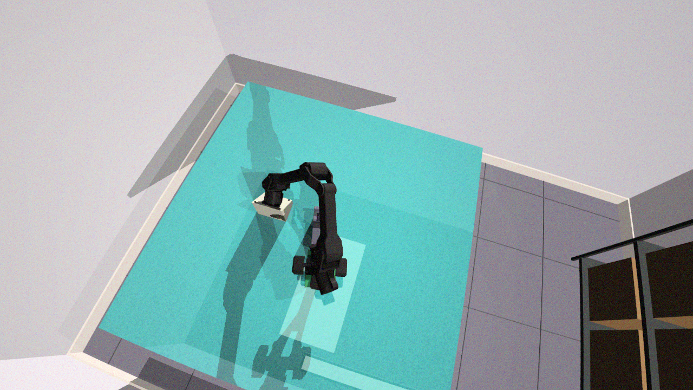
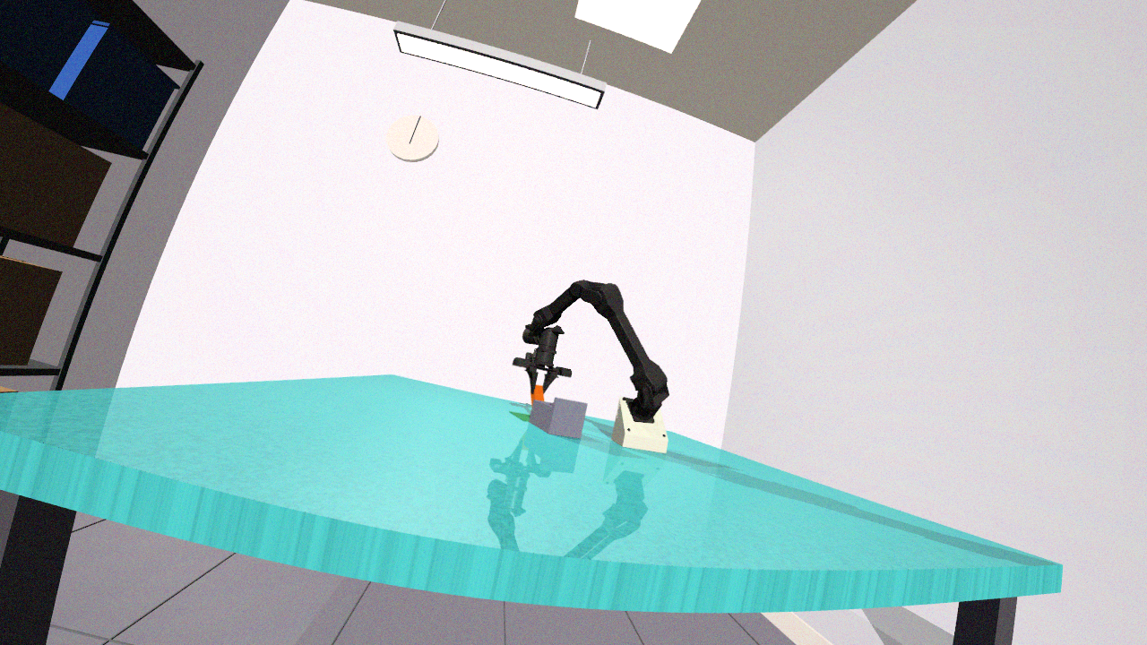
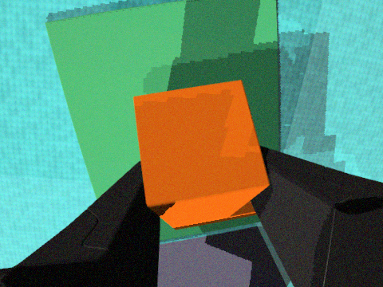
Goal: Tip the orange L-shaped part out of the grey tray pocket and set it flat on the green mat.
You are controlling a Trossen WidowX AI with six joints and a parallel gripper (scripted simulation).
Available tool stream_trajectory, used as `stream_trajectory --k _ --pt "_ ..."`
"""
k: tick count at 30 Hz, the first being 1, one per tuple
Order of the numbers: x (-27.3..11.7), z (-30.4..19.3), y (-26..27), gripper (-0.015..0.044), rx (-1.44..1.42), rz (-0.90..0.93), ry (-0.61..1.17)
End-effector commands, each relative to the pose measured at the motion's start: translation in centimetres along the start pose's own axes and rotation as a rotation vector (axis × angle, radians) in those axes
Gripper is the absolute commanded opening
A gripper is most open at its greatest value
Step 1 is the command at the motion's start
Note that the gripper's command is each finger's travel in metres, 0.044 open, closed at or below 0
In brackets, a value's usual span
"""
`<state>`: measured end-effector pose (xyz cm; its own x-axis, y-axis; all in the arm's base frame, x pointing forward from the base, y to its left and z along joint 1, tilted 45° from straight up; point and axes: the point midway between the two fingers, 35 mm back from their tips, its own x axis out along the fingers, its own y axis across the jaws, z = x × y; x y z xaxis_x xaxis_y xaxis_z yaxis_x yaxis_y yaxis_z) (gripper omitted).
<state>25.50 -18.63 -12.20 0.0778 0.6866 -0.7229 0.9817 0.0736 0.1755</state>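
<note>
Part (image 3: 199,149): orange, hanging between jaws, clear of tray pocket, L-foot pointing down. Gripper (image 3: 204,194): clenching on part's upper end. Mat (image 3: 107,91): green, lying beneath and ahead of jaws. Tray (image 3: 213,282): grey, sitting behind jaws, beside mat.

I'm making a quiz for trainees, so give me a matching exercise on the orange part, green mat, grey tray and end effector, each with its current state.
Things:
1. part
2. mat
3. tray
4. end effector

States:
A. lies flat on the table, nothing resting on it
B. shut on something
C. held in the air above the mat
D. stands beside the mat, near the arm's base

Pairs: 1-C, 2-A, 3-D, 4-B
</note>
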Motion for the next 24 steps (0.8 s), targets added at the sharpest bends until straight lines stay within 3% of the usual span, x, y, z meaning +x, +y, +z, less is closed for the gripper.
stream_trajectory --k 1,7,17,22,24 --pt "0.1 0.0 0.0 0.0 0.006 0.006 0.001" --pt "0.0 0.0 0.0 0.0 0.001 0.001 -0.001" --pt "-0.2 0.1 0.0 0.0263 0.001 0.001 -0.001" --pt "-4.4 0.3 0.2 0.0394 0.004 0.003 -0.002" --pt "-6.8 0.2 0.1 0.04 0.006 0.003 -0.002"
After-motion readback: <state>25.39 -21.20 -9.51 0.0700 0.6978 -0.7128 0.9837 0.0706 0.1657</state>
